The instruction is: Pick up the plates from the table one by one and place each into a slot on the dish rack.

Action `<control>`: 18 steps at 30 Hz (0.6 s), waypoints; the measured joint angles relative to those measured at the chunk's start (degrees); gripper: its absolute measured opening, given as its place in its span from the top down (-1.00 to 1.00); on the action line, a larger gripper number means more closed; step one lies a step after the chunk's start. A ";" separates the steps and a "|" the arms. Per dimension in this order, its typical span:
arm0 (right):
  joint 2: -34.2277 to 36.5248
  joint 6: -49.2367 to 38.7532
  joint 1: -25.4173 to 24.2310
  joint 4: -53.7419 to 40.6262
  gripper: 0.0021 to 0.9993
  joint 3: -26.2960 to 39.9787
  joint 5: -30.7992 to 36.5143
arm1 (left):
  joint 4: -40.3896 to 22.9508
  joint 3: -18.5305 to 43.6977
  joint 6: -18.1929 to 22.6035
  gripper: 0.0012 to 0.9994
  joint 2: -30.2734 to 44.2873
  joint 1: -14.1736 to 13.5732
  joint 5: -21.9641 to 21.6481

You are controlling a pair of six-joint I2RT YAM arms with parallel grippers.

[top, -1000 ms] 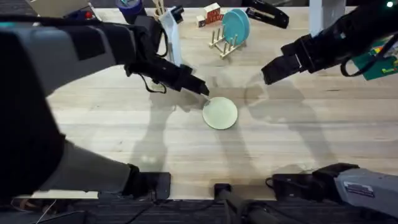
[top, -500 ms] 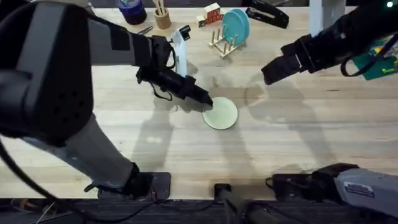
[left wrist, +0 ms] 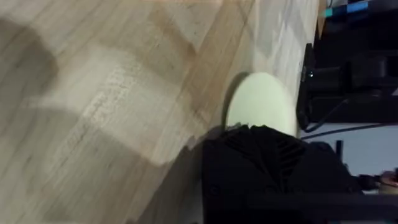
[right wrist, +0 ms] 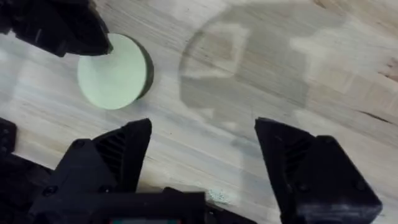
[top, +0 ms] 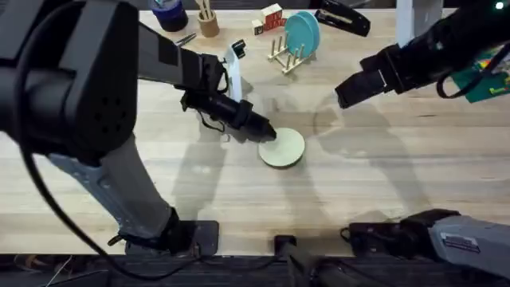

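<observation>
The pale cream-yellow plate (top: 284, 149) sits tilted on the wooden table (top: 382, 183) near its middle. It also shows in the left wrist view (left wrist: 261, 104) and the right wrist view (right wrist: 115, 71). My left gripper (top: 267, 133) sits at the plate's upper-left rim, its black tip over the edge. The turquoise plate (top: 302, 33) stands upright in the small wooden dish rack (top: 285, 57) at the back. My right gripper (top: 343, 94) hovers to the right of the cream plate, open and holding nothing (right wrist: 202, 127).
Along the back edge stand a blue container (top: 167, 11), a cup of sticks (top: 209, 21), a small red-and-white block (top: 272, 16) and a black tool (top: 343, 17). A white object (top: 233, 60) stands beside the left arm. Green packaging (top: 488, 80) lies at far right.
My left arm has come down and forward, bringing its gripper from just off the cream plate onto its rim. The plate has shifted slightly toward the front. The right arm has stayed put.
</observation>
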 joint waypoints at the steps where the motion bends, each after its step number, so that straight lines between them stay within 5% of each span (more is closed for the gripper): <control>1: 0.00 0.00 0.00 0.00 -0.99 0.00 0.00 | -0.13 0.23 -0.01 0.92 0.60 -0.01 0.90; 18: 0.00 0.02 0.00 0.00 -0.99 0.00 0.00 | -0.12 0.68 -0.01 0.92 2.27 -0.01 4.10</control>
